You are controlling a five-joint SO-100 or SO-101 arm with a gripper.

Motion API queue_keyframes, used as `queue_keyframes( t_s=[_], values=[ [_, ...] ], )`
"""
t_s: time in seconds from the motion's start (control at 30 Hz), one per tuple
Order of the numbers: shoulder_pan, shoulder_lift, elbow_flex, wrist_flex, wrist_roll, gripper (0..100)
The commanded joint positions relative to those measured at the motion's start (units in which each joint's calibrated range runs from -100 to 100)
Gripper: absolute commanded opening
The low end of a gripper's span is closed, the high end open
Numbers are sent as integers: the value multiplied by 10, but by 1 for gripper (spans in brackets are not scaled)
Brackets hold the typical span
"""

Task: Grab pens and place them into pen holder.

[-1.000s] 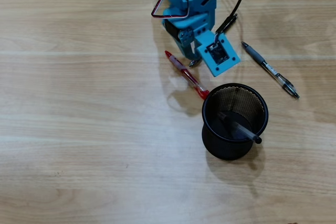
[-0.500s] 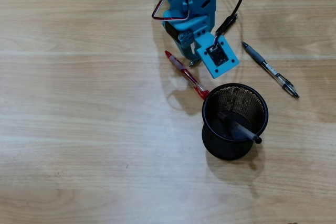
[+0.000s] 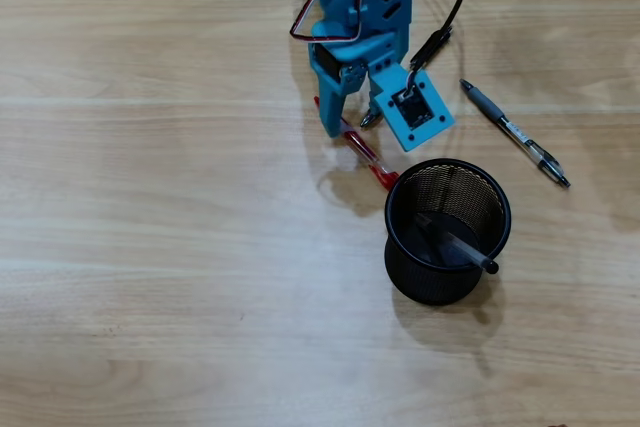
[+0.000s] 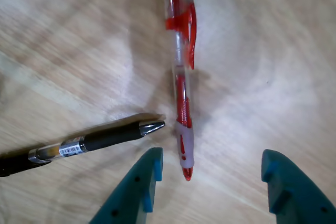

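The red pen lies on the wooden table, running up and away from my gripper. The gripper is open, and the pen's tip sits between the fingers, close to the left finger. A black pen with a silver tip lies to the left. In the overhead view my gripper hovers over the upper end of the red pen, whose lower end nearly touches the pen holder. A clear pen with a black cap leans inside the holder. A grey-and-clear pen lies to the right.
The blue arm's body and its cable fill the top middle of the overhead view. A wrist camera plate juts out towards the holder. Bare wooden table extends left and below.
The jaws have opened: one finger has swung out to the left over the red pen's upper end. Pens and holder have not moved.
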Motion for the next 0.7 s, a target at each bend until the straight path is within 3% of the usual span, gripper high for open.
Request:
queue_keyframes(
  t_s=[0.0,0.67],
  values=[
    [7,-5,20,1,-2,22],
    [50,-2,107,-7,3,21]
  ],
)
